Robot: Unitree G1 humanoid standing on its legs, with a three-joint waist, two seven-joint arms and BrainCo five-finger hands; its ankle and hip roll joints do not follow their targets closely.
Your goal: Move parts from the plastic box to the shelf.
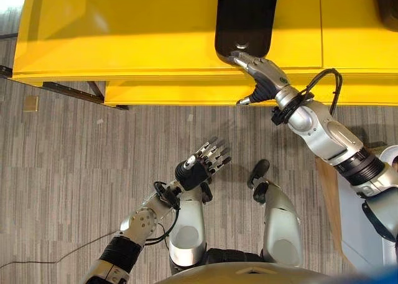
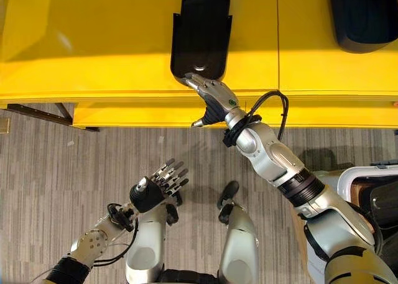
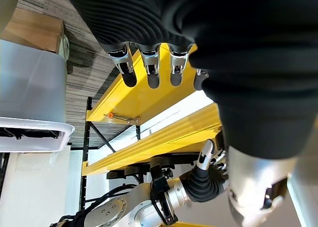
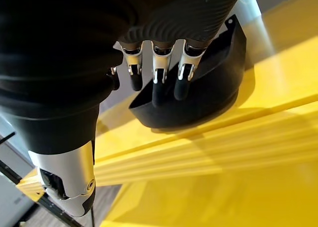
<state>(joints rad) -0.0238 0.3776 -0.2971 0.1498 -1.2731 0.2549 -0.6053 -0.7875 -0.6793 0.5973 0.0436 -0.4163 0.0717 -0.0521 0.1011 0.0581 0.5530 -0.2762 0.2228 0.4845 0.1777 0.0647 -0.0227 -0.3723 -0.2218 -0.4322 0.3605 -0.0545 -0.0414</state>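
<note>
Grey plank floor (image 1: 93, 172) at 6 o'clock, yellow shelf (image 1: 124, 41) across 12. Black part (image 1: 244, 20) lying on shelf top near front edge. Right hand (image 1: 258, 69) at part's 6 o'clock end, fingers straight, tips on or just above it, gripping nothing. Left hand (image 1: 202, 163) idle, fingers relaxed, low at 7. Recommended: nudge part deeper, withdraw straight back without dragging it.

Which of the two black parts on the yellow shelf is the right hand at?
The black part by the right hand; the other part lies farther right.
</note>
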